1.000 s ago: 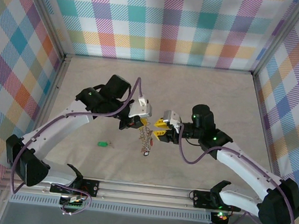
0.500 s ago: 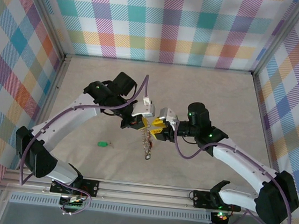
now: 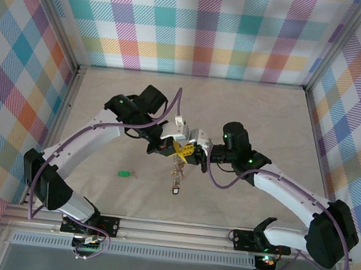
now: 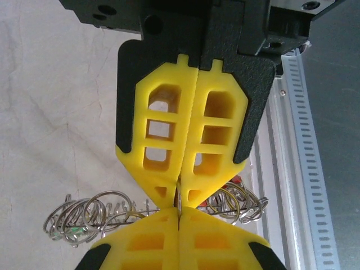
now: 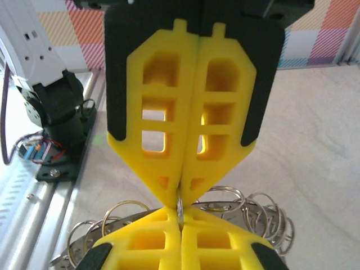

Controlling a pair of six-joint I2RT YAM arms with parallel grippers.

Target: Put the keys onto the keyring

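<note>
My left gripper [image 3: 176, 148] and right gripper [image 3: 187, 153] meet tip to tip above the middle of the table. Both are shut on the same thin wire of the keyring [image 3: 176, 169], which hangs below them with its keys; one tagged key [image 3: 175, 188] dangles lowest. In the left wrist view my left gripper [image 4: 179, 197] pinches the wire edge-on, with small rings [image 4: 90, 216] fanned out on both sides and a red tag [image 4: 237, 181] behind. The right gripper [image 5: 180, 194] grips the same wire from the opposite side. A green-tagged key [image 3: 124, 173] lies alone on the table to the left.
The beige table [image 3: 255, 111] is walled by plaid panels on three sides. An aluminium rail [image 3: 176, 229] with both arm bases runs along the near edge. The left arm's base [image 5: 53, 121] stands in front and to the left of the right gripper.
Both arms have drawn together until the fingertips touch. The right gripper has closed onto the keyring wire. The hanging bunch shifted slightly with them.
</note>
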